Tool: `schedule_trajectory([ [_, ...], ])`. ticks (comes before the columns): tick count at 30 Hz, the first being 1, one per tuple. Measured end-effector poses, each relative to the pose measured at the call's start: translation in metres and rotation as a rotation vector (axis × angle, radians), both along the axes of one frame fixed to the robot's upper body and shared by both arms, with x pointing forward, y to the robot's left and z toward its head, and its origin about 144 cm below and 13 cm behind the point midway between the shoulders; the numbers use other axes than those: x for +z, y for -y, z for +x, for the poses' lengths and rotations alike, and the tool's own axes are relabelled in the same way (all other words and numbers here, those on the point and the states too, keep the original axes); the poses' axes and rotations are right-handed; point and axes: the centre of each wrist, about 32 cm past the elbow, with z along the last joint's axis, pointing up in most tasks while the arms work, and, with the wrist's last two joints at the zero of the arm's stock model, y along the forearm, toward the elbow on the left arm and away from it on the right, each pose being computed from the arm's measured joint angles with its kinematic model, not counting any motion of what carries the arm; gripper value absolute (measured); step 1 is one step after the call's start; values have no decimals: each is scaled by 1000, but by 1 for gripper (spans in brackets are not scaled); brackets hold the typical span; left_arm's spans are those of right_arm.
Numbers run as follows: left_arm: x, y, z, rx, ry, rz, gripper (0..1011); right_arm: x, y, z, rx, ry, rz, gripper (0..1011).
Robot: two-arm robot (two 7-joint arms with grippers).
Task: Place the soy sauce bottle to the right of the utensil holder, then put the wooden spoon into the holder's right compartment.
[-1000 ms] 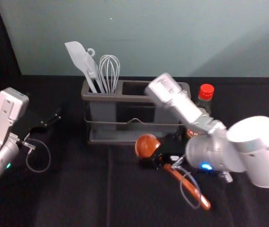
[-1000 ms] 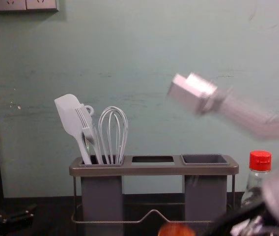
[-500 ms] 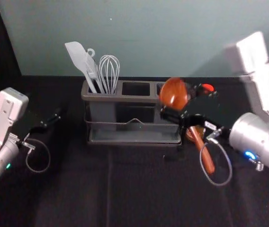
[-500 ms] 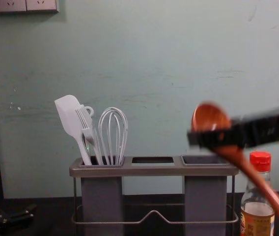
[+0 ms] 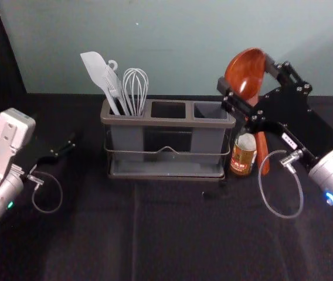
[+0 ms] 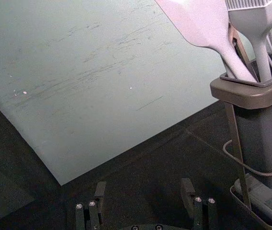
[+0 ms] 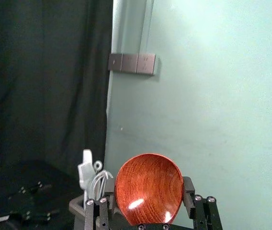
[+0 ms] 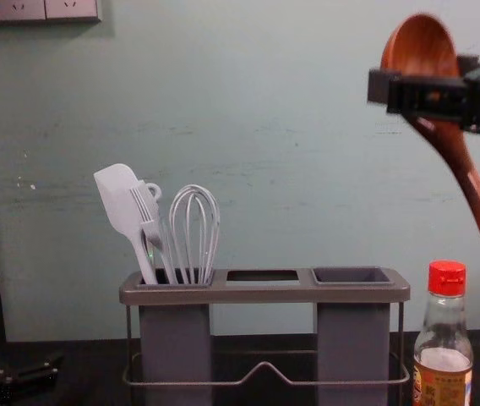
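The right gripper (image 5: 245, 81), raised beyond the right end of the grey-brown utensil holder with a wire frame (image 5: 166, 122), is closed around the reddish-brown wooden spoon (image 5: 244, 69) near its bowl, handle slanting down. The clear glass soy sauce bottle with red cap (image 5: 243, 156) stands upright just right of the holder. Left of it, the left gripper (image 5: 67, 148) is parked, fingers spread wide.

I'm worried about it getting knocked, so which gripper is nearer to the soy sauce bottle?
Right. The right gripper, holding the spoon, is raised above the level of the soy sauce bottle; the left gripper is beyond the holder's far left end.
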Motion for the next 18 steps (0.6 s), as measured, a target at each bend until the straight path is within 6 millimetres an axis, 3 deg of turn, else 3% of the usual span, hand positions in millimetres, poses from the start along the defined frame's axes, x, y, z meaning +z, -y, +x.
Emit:
schedule_trajectory([
  [18, 0, 0, 0, 0, 0, 0, 1000, -2, 0, -1, -6, 18, 2, 837],
])
